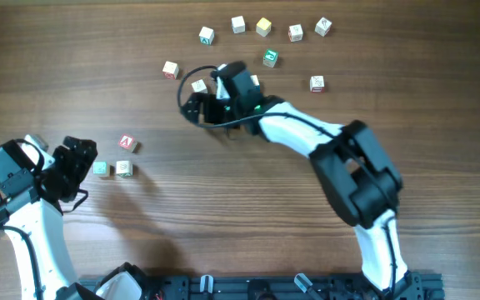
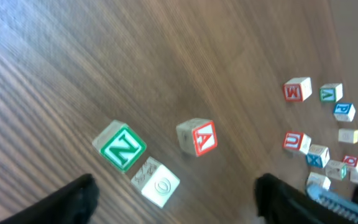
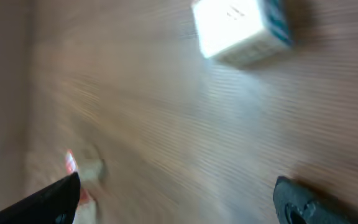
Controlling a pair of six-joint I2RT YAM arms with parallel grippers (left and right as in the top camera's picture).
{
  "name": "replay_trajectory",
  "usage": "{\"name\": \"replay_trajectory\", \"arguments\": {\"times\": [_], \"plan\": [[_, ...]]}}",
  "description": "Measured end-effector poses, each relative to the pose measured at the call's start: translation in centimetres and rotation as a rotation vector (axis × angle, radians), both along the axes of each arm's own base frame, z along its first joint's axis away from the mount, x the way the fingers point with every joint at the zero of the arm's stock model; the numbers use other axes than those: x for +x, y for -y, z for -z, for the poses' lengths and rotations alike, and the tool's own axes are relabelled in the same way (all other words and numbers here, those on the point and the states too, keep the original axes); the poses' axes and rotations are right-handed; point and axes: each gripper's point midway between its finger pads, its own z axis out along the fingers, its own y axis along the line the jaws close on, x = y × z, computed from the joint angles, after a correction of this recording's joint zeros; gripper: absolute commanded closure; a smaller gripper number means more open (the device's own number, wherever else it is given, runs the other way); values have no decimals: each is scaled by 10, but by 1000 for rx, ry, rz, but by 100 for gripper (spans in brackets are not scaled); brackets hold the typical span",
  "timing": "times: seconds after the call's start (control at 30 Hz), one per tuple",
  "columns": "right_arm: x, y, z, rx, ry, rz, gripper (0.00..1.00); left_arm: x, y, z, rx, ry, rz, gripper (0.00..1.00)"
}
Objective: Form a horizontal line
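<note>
At the left of the table, a green N cube [image 1: 100, 168] [image 2: 122, 147] and a white cube with an O [image 1: 123, 168] [image 2: 157, 182] stand side by side in a short row. A red A cube [image 1: 127, 143] [image 2: 196, 137] lies just behind them, apart and turned. My left gripper [image 1: 84, 169] [image 2: 176, 202] is open just left of the N cube and holds nothing. My right gripper [image 1: 200, 107] [image 3: 179, 199] is open over bare wood at centre back, next to a white cube [image 1: 199, 86] [image 3: 238, 31]. The right wrist view is blurred.
Several loose letter cubes form an arc at the back, among them one at the left end [image 1: 170, 69], a yellow one [image 1: 262, 27], a green one [image 1: 270, 58] and one at the right [image 1: 317, 83]. The right arm [image 1: 348, 167] crosses the middle right.
</note>
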Motion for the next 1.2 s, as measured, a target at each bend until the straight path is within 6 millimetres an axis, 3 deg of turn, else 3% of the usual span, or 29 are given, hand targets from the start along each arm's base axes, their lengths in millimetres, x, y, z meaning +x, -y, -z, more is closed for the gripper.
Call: {"name": "replay_trajectory", "arguments": {"times": [0.1, 0.3, 0.6, 0.87, 1.1, 1.2], "plan": [[-24, 15, -1, -100, -29, -76, 1, -7, 3, 6, -16, -39, -5, 1], [-72, 47, 20, -286, -165, -166, 0, -27, -8, 33, 8, -197, -63, 0], [-83, 61, 23, -349, -187, -211, 0, -27, -20, 90, -109, -346, -232, 0], [-86, 67, 25, -378, -182, -234, 0, -7, -33, 92, -219, -321, -491, 0], [-87, 67, 25, -381, -178, -239, 0, 20, -2, 89, -244, -289, -441, 0], [-87, 67, 25, -382, -179, -240, 0, 26, 14, 89, -237, -297, -394, 10]]}}
